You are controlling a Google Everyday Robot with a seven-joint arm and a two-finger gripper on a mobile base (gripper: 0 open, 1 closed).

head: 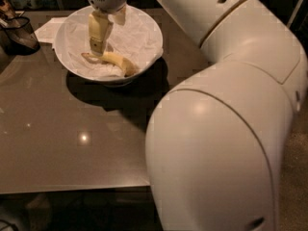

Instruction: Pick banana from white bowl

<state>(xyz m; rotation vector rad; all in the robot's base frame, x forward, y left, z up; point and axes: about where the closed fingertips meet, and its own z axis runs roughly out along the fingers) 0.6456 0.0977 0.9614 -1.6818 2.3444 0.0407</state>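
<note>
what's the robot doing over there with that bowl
The robot's arm reaches over the dark table, with its gripper above the white bowl. The gripper is over the stem end of the banana, which lies on the bowl's paper lining and is not yet lifted.

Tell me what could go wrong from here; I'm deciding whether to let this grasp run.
The gripper hangs above the bowl over the thin stem end of the banana, not its middle, so a grasp there might let it swing or slip. The crinkled paper under the banana could get pinched and come up too.
</note>
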